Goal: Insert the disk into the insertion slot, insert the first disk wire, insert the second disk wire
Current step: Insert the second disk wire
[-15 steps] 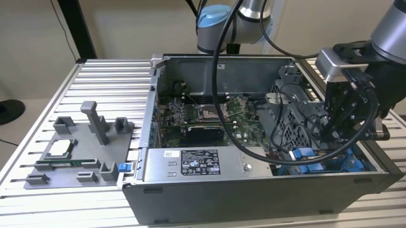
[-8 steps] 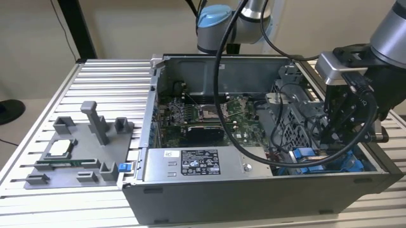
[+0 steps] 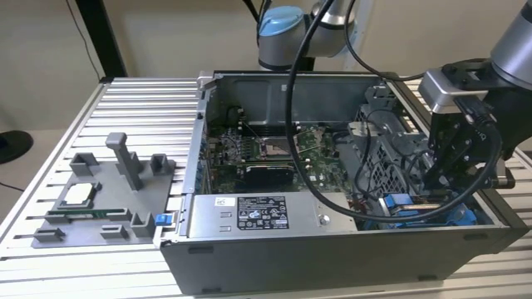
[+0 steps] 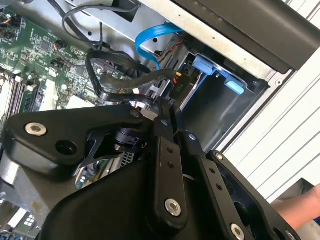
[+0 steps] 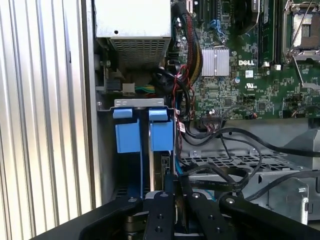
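- Your end effector sits low in the computer case's front corner, over the insertion slot; fingers together, apparently pinching a thin dark wire connector, though I cannot confirm that.
- The disk appears seated edge-on in the slot, blue carrier tabs at its end.
- Judgement: the disk is rigid, fairly heavy and shock-sensitive; handle it by the carrier frame.
- Black wires are limp; grip the plug body, not the cord.

Computer case: sitting on the desk.
Parts tray: lying toward the exterior view's left of the case.
End effector: reaching into the case's right end.
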Controlling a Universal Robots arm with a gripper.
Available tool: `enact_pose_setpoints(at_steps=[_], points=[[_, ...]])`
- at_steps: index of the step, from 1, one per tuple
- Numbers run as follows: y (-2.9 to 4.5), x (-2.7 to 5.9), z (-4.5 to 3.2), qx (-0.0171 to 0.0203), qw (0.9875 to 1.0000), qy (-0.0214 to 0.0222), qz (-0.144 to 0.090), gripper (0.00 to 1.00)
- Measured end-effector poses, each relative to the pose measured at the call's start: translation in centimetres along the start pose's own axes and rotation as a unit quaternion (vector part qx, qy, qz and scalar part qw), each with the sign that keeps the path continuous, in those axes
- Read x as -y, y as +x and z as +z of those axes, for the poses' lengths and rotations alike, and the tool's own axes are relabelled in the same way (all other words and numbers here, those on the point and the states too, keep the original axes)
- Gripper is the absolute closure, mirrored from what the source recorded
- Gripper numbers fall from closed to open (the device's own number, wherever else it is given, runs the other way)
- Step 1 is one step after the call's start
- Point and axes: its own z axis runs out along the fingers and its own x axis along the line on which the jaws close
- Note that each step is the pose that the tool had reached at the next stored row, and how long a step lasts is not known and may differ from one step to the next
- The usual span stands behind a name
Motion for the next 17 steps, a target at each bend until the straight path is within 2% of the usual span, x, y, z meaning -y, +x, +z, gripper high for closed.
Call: enact_pose_setpoints(at_steps=[17], points=[[0.16,0.01,0.7,0.0,1.0,0.0,0.0,1.0]])
